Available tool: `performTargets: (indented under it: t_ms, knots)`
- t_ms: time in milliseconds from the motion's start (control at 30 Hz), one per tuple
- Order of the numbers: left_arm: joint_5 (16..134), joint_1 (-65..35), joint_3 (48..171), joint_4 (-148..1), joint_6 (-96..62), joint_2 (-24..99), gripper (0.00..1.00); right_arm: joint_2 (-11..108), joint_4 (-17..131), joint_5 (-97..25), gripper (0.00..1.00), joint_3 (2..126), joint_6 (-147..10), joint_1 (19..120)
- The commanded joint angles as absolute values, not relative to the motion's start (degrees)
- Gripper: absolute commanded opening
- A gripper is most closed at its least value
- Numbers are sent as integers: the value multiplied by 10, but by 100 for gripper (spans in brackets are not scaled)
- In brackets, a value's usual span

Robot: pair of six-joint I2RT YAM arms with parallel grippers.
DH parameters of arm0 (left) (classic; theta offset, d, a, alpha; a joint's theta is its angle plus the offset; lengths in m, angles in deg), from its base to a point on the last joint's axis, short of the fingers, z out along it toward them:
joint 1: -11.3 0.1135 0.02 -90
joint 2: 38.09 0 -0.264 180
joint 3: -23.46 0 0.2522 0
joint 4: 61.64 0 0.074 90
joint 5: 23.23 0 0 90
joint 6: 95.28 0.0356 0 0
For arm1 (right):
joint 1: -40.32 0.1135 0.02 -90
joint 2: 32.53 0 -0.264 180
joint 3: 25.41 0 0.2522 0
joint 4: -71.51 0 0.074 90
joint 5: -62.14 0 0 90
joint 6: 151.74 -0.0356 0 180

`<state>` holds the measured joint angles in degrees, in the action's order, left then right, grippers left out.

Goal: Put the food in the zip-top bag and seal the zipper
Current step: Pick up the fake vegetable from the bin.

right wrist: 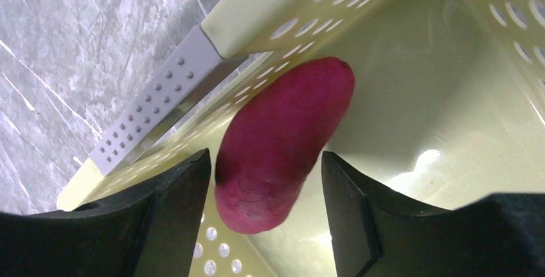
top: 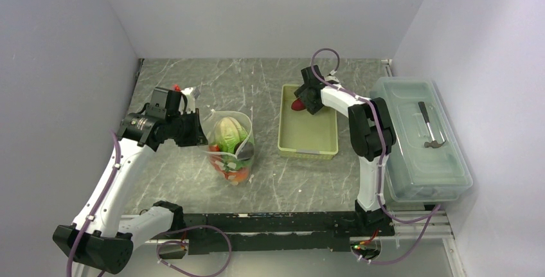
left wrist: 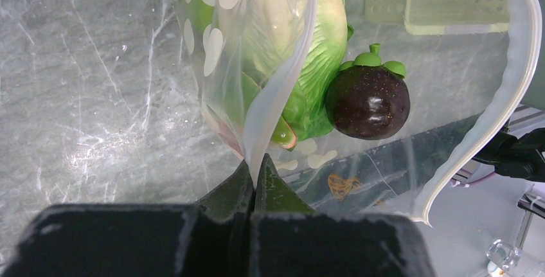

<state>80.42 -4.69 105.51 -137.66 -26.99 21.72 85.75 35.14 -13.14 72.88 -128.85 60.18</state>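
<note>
Top external view shows you the bag [top: 230, 148] standing open at nine o'clock of the basket [top: 308, 145], with the lettuce [top: 226, 129] and a dark round fruit [left wrist: 367, 100] already inside. Your left gripper [left wrist: 256, 174] is clamped on the bag's zipper strip [left wrist: 283, 78], while your right gripper [right wrist: 267, 180] stands released, jaws either side of the red piece [right wrist: 283, 142] at the basket's eleven o'clock corner. That piece looks like the last to load; after it, the zipper remains to be pressed shut.

The basket [top: 308, 137] lies between the zip-top bag [top: 230, 150] on its left and the lidded box [top: 411, 158].
</note>
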Motion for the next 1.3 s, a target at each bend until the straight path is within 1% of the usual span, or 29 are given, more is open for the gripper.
performTargets:
  t_ms: [0,100,167,333,367,500,633,900,1267]
  knots:
    - [811,-47,1072,-1377,-267,205,0,860,360,-117,63,742,-1299,599]
    - [811,-47,1074,-1379,-267,205,0,854,365,-114,56,734,-1298,599]
    - [812,-47,1074,-1379,-267,205,0,847,365,-112,48,728,-1297,599]
    - [815,-47,1075,-1378,-271,201,0,813,383,-116,19,691,-1287,599]
    - [816,-47,1075,-1379,-271,201,0,805,388,-116,14,681,-1283,599]
    - [815,-48,1077,-1380,-272,198,0,771,394,-120,6,653,-1269,599]
    - [814,-47,1075,-1379,-275,197,0,733,407,-131,0,628,-1231,599]
    - [814,-47,1071,-1377,-280,198,0,635,407,-173,0,584,-1118,600]
    - [813,-47,1078,-1372,-279,212,0,469,448,-367,0,549,-946,627]
